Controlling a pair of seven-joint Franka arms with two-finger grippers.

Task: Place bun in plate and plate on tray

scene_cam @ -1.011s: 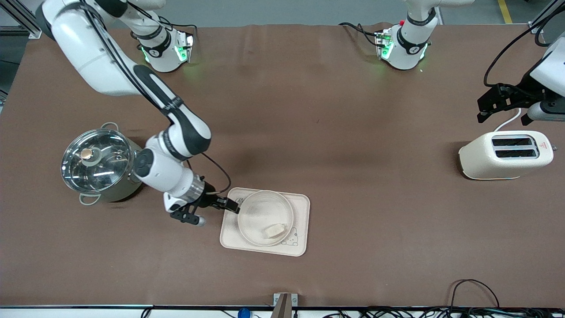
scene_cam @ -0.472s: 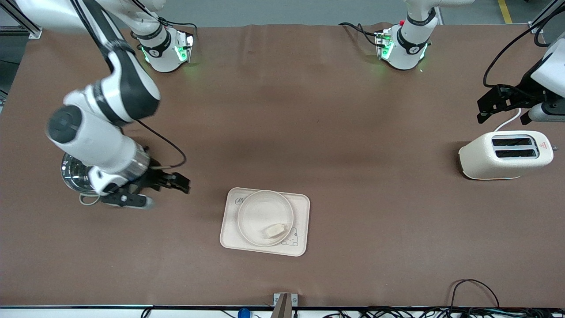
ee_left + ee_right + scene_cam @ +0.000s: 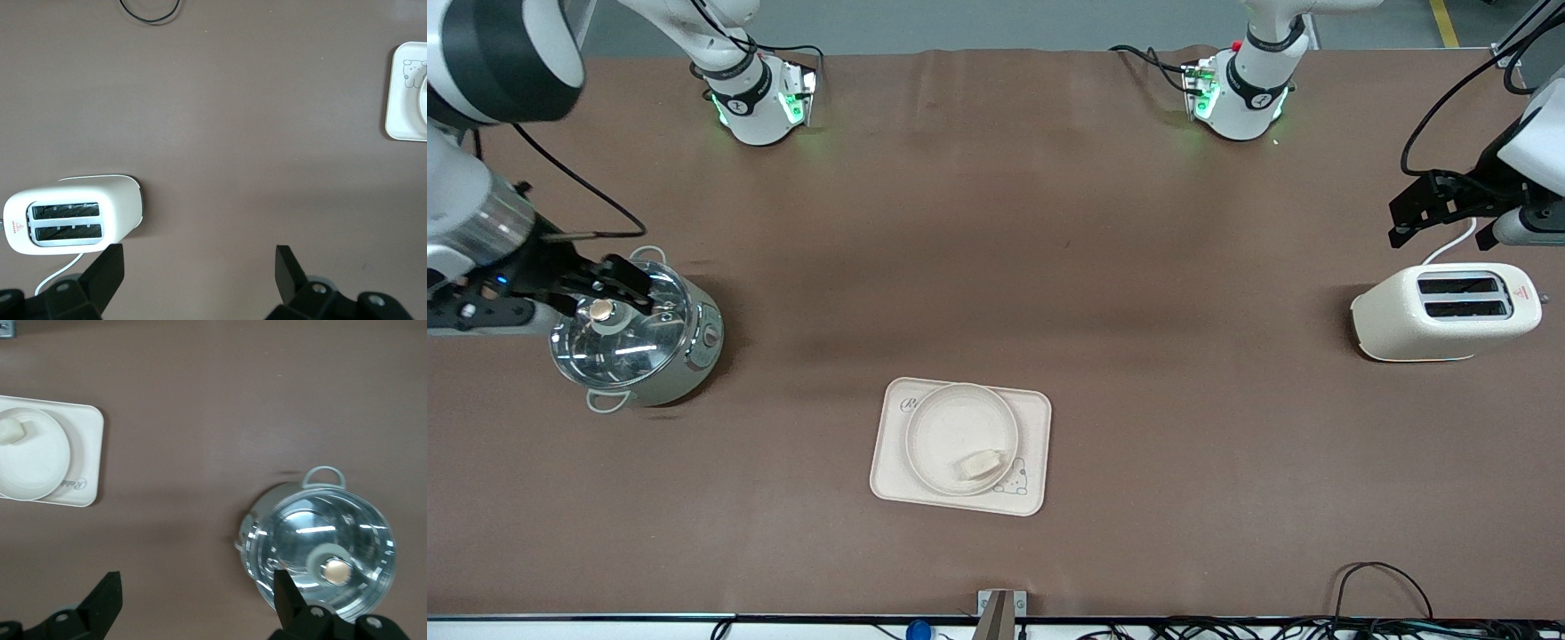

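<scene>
The cream tray (image 3: 1037, 418) lies near the table's middle, toward the front camera. The round plate (image 3: 951, 422) rests on it, and the small pale bun (image 3: 978, 464) lies in the plate by its nearer rim. My right gripper (image 3: 628, 284) hangs open and empty over the lidded pot, well away from the tray. In the right wrist view, the gripper (image 3: 197, 600) is open, with the tray (image 3: 87, 447), plate (image 3: 33, 463) and bun (image 3: 12, 432) at the edge. My left gripper (image 3: 1400, 222) waits open above the table beside the toaster; its wrist view shows the open gripper (image 3: 199, 273) and the tray (image 3: 400, 100).
A steel pot with a glass lid (image 3: 627, 333) stands toward the right arm's end of the table. A cream toaster (image 3: 1445, 309) with its cable stands toward the left arm's end. Cables lie along the table's front edge (image 3: 1378, 578).
My right gripper has left the plate's edge on the tray and swung up and away to over the pot. Plate, bun and tray stay put. The left arm has not moved.
</scene>
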